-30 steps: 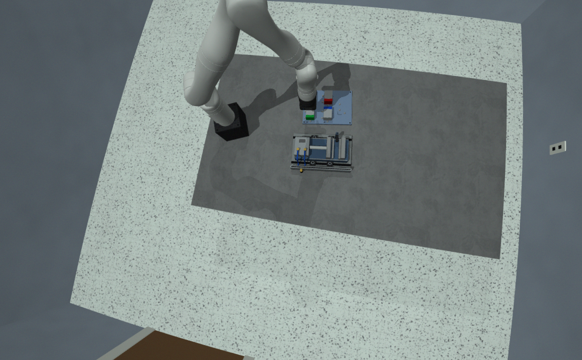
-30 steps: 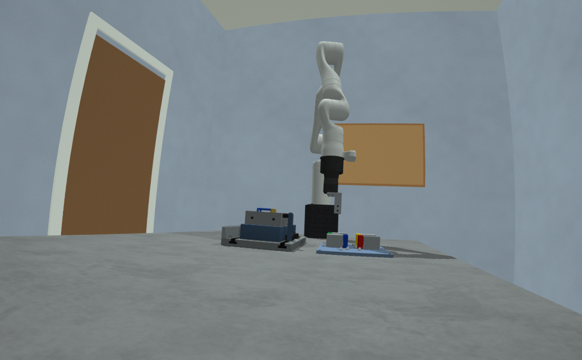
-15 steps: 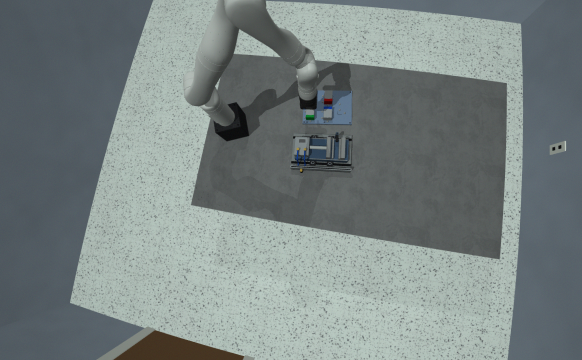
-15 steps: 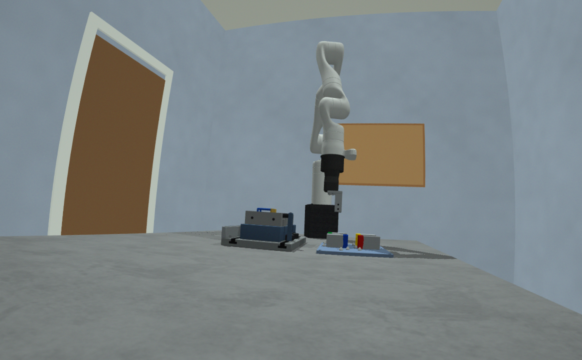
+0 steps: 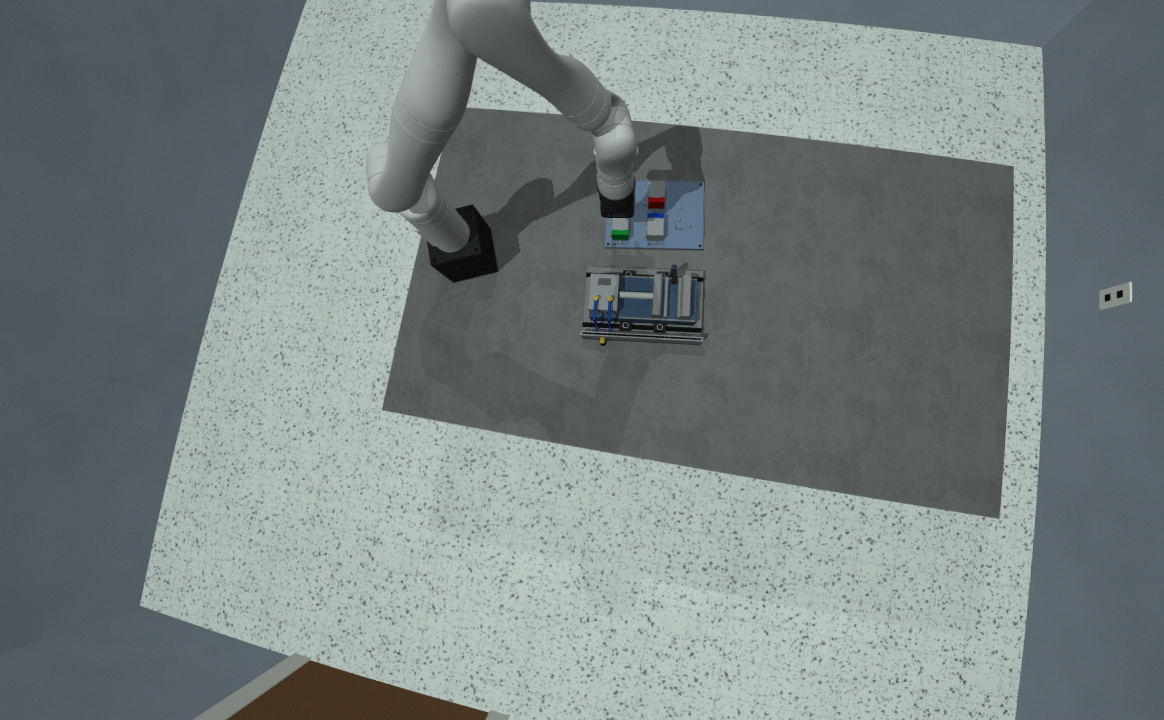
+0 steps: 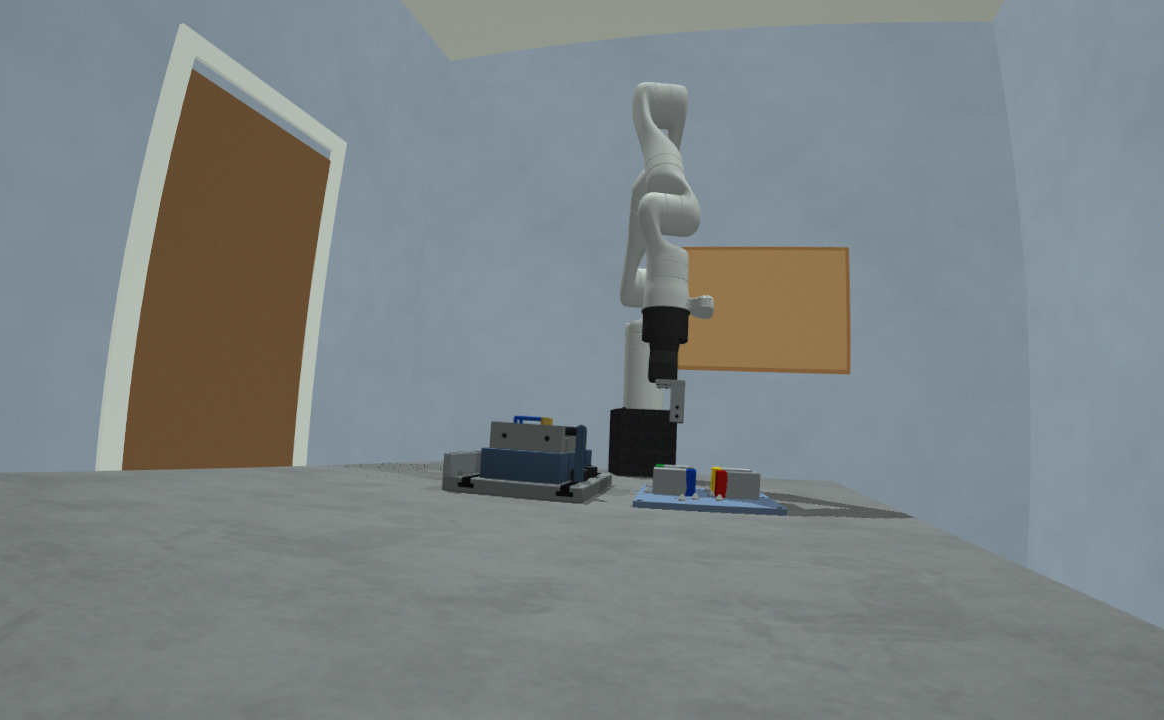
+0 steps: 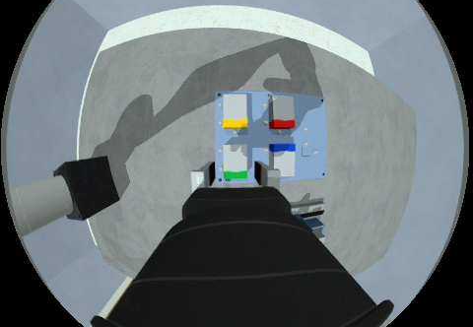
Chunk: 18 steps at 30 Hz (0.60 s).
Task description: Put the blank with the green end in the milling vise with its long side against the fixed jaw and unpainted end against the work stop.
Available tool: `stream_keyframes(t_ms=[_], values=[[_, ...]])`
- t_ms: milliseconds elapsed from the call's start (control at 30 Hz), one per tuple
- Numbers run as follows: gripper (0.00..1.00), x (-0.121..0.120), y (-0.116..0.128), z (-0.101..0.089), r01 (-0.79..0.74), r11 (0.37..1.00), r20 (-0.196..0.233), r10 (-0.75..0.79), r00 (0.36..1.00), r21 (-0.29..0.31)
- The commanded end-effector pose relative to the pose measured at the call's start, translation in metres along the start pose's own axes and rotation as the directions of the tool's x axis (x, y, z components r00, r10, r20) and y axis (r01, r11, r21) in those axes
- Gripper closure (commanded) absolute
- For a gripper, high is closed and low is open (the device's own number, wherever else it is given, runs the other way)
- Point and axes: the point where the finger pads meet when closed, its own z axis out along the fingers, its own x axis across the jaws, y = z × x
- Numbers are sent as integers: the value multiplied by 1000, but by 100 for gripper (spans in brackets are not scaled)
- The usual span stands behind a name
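Observation:
The blank with the green end lies on the blue plate, at the plate's corner nearest the vise; its green end also shows in the overhead view. My gripper is open and empty. It hangs straight above this blank, well clear of it, as the side view shows. The milling vise stands beside the plate with nothing between its jaws. The jaw with blue hoses is at its left end in the overhead view.
Three other blanks lie on the plate: yellow end, red end, blue end. The arm's black base stands left of the plate. The arm hides the yellow blank in the overhead view.

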Motion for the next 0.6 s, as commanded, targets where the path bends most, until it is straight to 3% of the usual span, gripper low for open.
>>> stream_keyframes(t_ms=[0,567], values=[[0,1,0,-2,0,1000,-3,0,1000,1],[0,2,-1,-3,0,1000,-3,0,1000,1]])
